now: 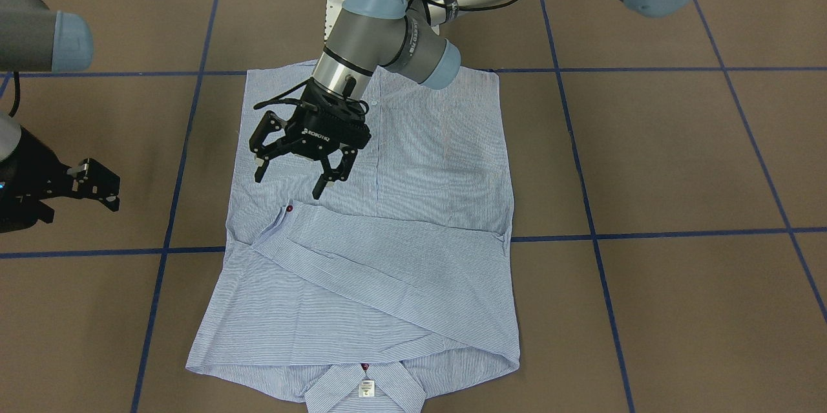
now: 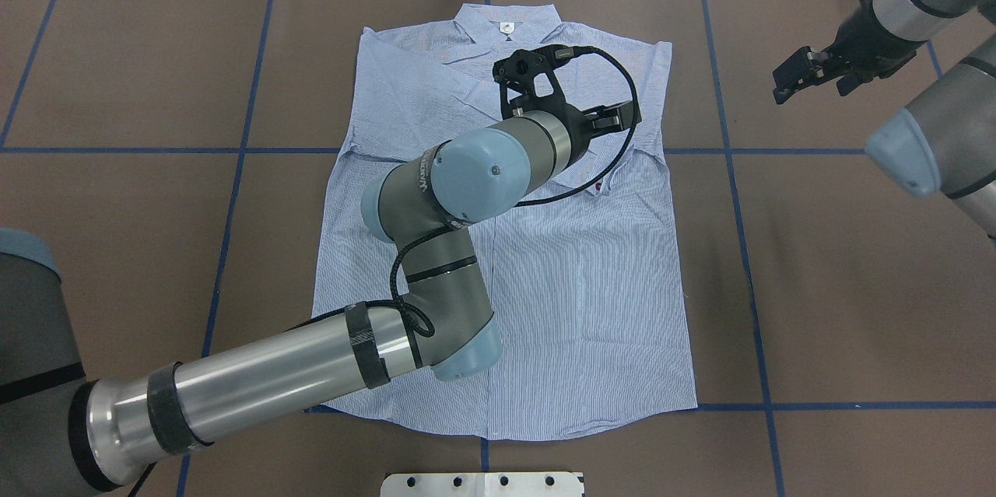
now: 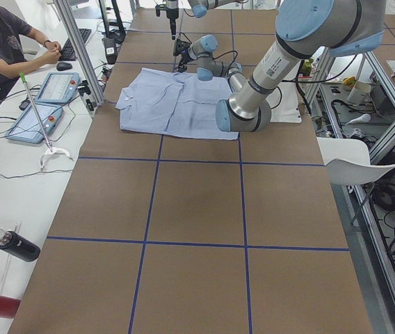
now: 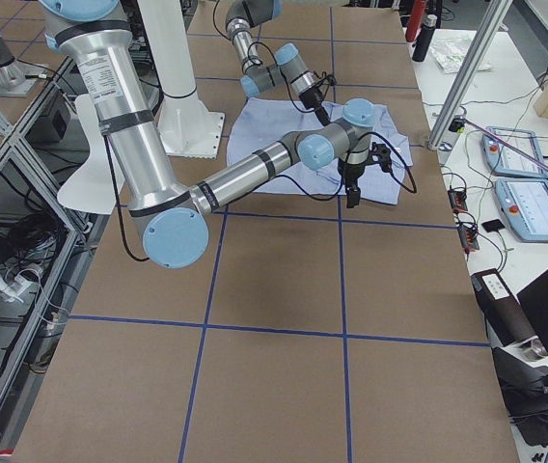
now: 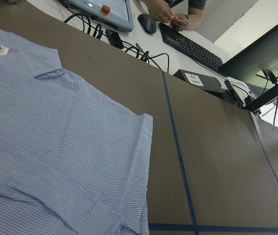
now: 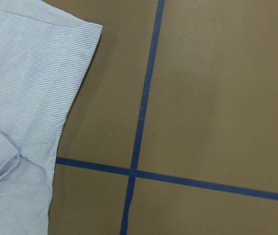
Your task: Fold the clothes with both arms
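The left arm (image 2: 257,380) reaches over the striped shirt (image 1: 420,161), lying flat on the worktop (image 1: 678,161) under the open left gripper (image 1: 289,181). Its sleeves (image 1: 387,271) are folded in. I think folding the body is left. The right gripper (image 1: 106,190) hangs open off to the side.

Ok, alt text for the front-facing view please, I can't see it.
The left gripper hovers, jaws open, over the striped shirt, which lies flat on the table with a sleeve folded across it and its collar at the view's bottom edge. The right gripper sits off the shirt at the view's left edge.
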You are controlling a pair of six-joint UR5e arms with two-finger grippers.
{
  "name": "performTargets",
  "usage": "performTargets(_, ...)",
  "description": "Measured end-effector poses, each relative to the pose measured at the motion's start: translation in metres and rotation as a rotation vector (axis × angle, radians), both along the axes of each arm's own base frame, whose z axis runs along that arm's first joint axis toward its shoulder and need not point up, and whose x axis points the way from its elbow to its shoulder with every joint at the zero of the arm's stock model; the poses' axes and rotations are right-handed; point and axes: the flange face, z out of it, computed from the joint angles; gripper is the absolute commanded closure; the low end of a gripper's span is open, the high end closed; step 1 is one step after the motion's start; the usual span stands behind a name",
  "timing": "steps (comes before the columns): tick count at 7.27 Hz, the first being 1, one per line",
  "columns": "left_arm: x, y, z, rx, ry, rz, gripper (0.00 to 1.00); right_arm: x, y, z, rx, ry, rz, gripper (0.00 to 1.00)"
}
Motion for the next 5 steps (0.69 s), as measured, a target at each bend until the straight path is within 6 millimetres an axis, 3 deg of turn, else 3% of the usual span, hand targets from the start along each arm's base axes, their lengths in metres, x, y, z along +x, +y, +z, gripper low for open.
performTargets(1,-0.019,-0.014,0.019,-0.007,-0.013,0.012,0.00,0.000,0.019,-0.011,-0.010,-0.040,0.021,0.00)
performTargets(5,-0.103,-0.048,0.100,0.012,-0.109,0.008,0.00,-0.050,0.086,-0.064,-0.076,-0.173,0.040,0.00)
